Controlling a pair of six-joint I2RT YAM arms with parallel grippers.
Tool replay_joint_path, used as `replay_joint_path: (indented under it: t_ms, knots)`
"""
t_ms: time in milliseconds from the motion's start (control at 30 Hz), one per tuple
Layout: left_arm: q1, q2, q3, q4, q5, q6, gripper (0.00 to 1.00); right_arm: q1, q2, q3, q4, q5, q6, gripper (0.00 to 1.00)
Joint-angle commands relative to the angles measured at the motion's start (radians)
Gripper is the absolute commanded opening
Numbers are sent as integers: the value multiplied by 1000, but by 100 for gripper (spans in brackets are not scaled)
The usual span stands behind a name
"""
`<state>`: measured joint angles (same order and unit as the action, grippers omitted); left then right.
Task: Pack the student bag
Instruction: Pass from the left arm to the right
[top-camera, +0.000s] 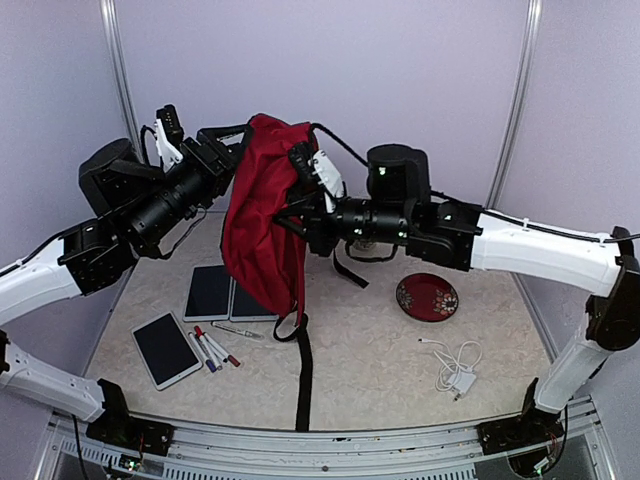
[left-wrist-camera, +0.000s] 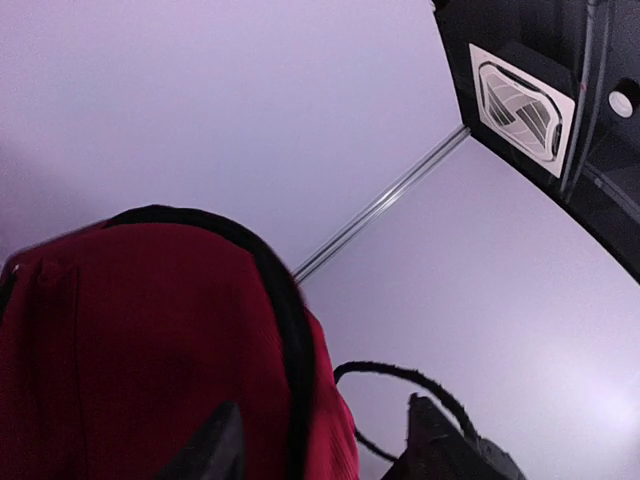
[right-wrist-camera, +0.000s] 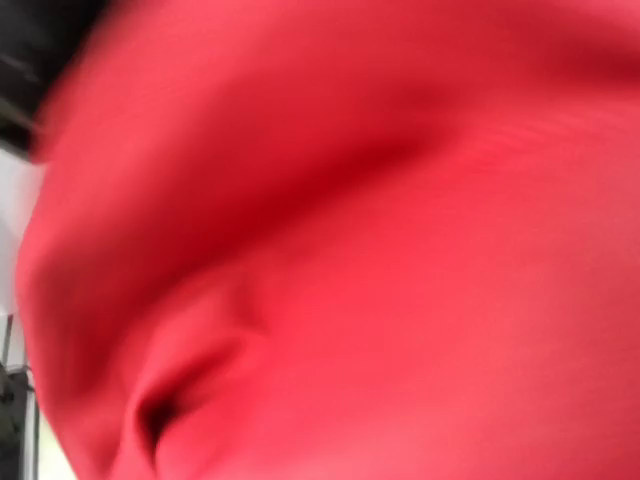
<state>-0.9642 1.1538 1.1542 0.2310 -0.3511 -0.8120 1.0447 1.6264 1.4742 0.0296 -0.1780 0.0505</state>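
The left end effector (left-wrist-camera: 322, 452) is spread: its two dark fingertips (left-wrist-camera: 215, 445) stand apart, with the black-piped top edge of the student bag (top-camera: 258, 215) lying between them but not pinched. It sits at the bag's upper left corner, high above the table (top-camera: 370, 350). The right end effector (top-camera: 297, 180) is pressed together into the red fabric on the bag's right flank. Its wrist view is filled with blurred red cloth, so the fingers themselves are hidden.

The bag hangs in the air between the two arms, slumped and narrow, with its lower end well above the table. A long black strap (top-camera: 303, 370) trails from it down towards the near edge.

Beneath and to the left of the bag lie two dark tablets (top-camera: 208, 292) side by side, a white tablet (top-camera: 165, 348), a cluster of markers (top-camera: 213, 350) and a pen (top-camera: 237, 330). To the right, well apart, are a red plate (top-camera: 427, 297) and a white charger with coiled cable (top-camera: 455, 370).

The middle of the table, between the strap and the plate, is bare. Lilac walls close in the back and both sides.
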Motion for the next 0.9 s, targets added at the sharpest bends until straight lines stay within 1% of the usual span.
replay_joint_path:
  t_ms: [0, 100, 200, 333, 400, 467, 533, 567, 600, 667, 767, 867]
  knots:
    - [-2, -73, 67, -105, 96, 254, 99, -54, -194, 28, -112, -234, -156, 0]
    - [-1, -116, 97, -233, 94, 406, 99, -82, -277, 8, -227, -371, -260, 0]
    - [1, -167, 92, -300, 112, 534, 99, -114, -339, -3, -329, -504, -365, 0]
    - [14, -198, 60, -336, 152, 583, 99, -146, -387, -2, -357, -647, -419, 0]
    - [52, -193, 22, -327, 241, 567, 99, -152, -391, 8, -357, -725, -456, 0]
    - [115, -175, -32, -304, 392, 534, 99, -156, -383, 22, -362, -813, -495, 0]
    - [170, -152, -87, -251, 540, 514, 99, -157, -359, 50, -417, -918, -567, 0]
    - [187, -143, -114, -225, 581, 522, 99, -157, -341, 74, -462, -966, -616, 0]
    - [192, -131, -136, -210, 589, 537, 99, -157, -324, 99, -520, -999, -661, 0]
    - [189, -122, -163, -193, 577, 602, 99, -157, -289, 144, -601, -996, -707, 0]
    - [178, -128, -212, -130, 544, 708, 99, -156, -234, 181, -672, -840, -705, 0]
    - [151, -134, -232, -85, 543, 858, 99, -155, -183, 224, -824, -736, -784, 0]
